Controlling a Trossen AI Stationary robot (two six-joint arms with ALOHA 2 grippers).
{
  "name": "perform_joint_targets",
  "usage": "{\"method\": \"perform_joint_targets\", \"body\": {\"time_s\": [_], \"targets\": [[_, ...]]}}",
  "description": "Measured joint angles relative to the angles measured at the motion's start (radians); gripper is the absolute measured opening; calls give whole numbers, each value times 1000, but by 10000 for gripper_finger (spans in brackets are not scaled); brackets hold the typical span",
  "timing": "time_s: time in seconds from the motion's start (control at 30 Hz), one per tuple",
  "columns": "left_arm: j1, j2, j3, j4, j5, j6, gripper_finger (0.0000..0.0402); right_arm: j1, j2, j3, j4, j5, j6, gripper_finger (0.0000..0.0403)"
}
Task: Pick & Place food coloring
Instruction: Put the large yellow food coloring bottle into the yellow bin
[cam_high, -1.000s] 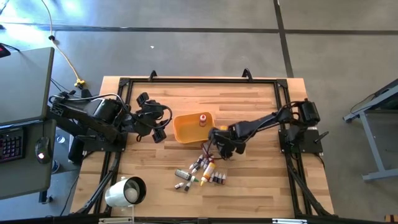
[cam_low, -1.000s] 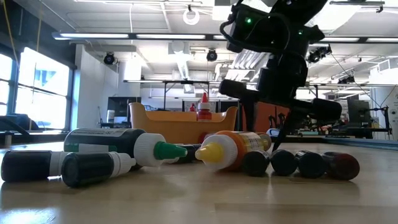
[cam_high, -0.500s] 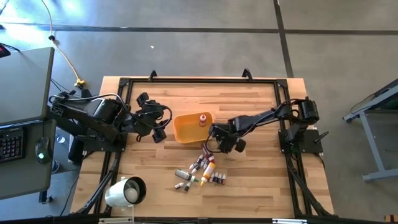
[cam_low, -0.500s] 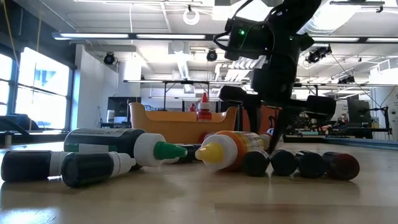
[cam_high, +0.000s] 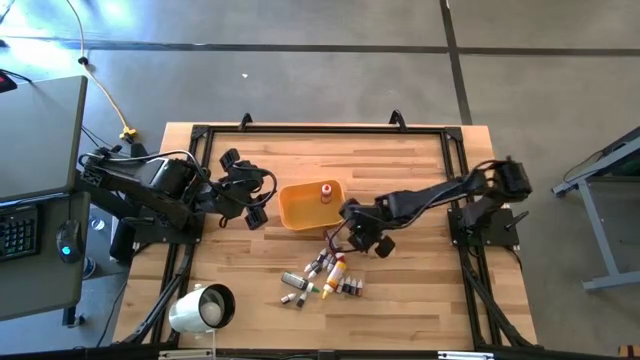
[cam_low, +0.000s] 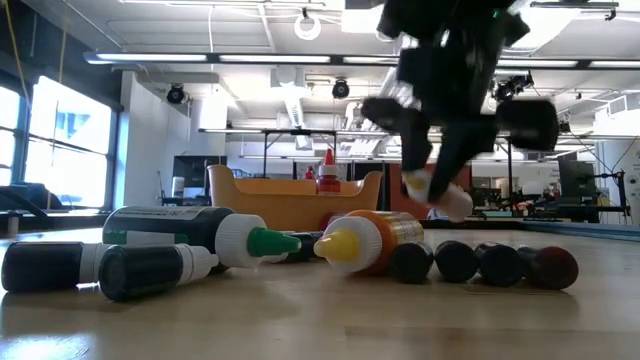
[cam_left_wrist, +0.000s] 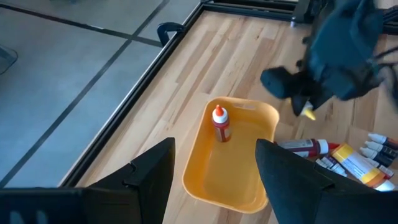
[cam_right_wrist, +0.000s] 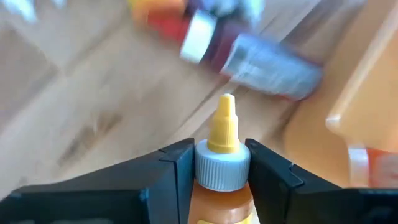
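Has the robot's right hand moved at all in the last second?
Yes. The right hand has risen off the table with a yellow-tipped bottle, judged against the orange tray in the low view.

We see the orange tray (cam_high: 305, 208) open from above but for one red bottle (cam_high: 326, 192) upright at its far edge; the heap of food coloring (cam_high: 325, 273) crowds the near approach; bare wood (cam_high: 420, 290) lies clear rightward.
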Motion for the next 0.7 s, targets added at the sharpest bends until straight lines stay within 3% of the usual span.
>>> {"method": "perform_joint_targets", "body": {"time_s": [0.17, 0.37, 0.7], "targets": [[0, 0, 0, 11, 0, -8, 220, 32, -131, 0, 139, -5, 103, 123], [0, 0, 0, 41, 0, 1, 220, 17, -201, 2, 453, -123, 161, 120], [0, 1, 0, 43, 0, 4, 220, -101, -29, 2, 646, -253, 179, 126]]}}
